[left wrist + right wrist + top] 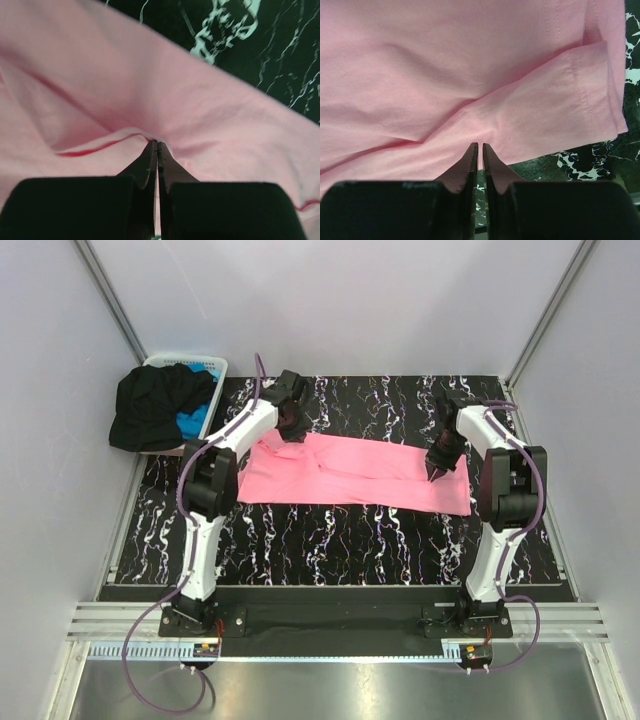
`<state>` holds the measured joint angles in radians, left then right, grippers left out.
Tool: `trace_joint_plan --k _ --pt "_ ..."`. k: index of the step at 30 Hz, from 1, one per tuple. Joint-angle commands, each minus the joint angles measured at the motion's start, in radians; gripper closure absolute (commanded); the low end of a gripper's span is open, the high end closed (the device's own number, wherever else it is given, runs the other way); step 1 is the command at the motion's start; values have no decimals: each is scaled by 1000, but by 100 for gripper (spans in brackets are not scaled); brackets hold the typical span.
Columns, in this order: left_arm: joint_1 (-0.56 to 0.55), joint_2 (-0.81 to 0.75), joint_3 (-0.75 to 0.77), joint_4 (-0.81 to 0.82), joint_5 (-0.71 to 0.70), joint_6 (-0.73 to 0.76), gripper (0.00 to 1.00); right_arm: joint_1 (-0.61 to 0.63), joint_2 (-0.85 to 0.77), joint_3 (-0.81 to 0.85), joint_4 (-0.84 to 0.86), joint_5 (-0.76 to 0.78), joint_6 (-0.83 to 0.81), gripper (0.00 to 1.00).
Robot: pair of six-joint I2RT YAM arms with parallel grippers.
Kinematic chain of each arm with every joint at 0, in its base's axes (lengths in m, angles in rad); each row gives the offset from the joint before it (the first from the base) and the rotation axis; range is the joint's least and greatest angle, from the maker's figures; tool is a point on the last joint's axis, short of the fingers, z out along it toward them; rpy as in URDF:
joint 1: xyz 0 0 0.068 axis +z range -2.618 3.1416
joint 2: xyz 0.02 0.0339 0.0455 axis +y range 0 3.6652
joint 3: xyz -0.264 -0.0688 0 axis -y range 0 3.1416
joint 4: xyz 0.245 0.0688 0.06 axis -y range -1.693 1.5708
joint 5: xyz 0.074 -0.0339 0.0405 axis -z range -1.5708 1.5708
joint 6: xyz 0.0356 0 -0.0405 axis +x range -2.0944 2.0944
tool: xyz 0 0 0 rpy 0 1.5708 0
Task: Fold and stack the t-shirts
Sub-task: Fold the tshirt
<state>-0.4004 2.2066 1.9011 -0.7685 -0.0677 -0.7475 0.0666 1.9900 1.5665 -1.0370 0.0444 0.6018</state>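
T-shirts counted from the overhead view: three. One pink t-shirt (350,472) lies spread lengthwise across the middle of the black marbled table (350,540), reaching from the left arm to the right arm. One black t-shirt (150,405) is heaped over the near rim of the single white basket (215,365) at the far left corner, and one blue t-shirt (192,422) shows partly beneath it on its right side. Two arms are present. The left gripper (292,430) sits on the far left end of the pink cloth; the right gripper (435,472) sits on its right end, about midway across its width. Jaw width cannot be read from this height. Left wrist view: one pair of dark fingers, tips pressed together with no gap, at left gripper (157,144). A raised fold of the pink t-shirt (200,115) runs into the tips and creases spread out from that spot, so the jaws are clamped on the cloth. Bare table (260,40) shows at the upper right. Right wrist view: one pair of fingers at right gripper (480,145), set to a narrow slit with pink cloth beneath it. The pink t-shirt (470,75) lies flat beneath the tips, so the cloth is not pinched. One hemmed sleeve (580,100) lies just to the right, with table (600,160) beyond it.
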Motion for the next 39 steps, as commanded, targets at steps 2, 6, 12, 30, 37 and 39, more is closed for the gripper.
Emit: trace_joint_plan --k 2,6,12,30,37,39 --pt "-3 71 151 18 0 36 100 1 21 33 -5 23 -13 86" --pt "-8 119 185 61 58 79 100 1 35 47 -12 23 -14 86" --pt "-8 85 124 116 43 126 48 1 61 76 -20 20 -17 87" --pt "2 -171 -161 322 26 172 16 1 52 70 -18 17 -22 87" --pt "25 -228 -221 135 -34 77 16 -1 95 138 -50 66 -17 85" --pt "26 -234 -243 86 -20 47 16 -1 136 206 -87 86 -33 84"
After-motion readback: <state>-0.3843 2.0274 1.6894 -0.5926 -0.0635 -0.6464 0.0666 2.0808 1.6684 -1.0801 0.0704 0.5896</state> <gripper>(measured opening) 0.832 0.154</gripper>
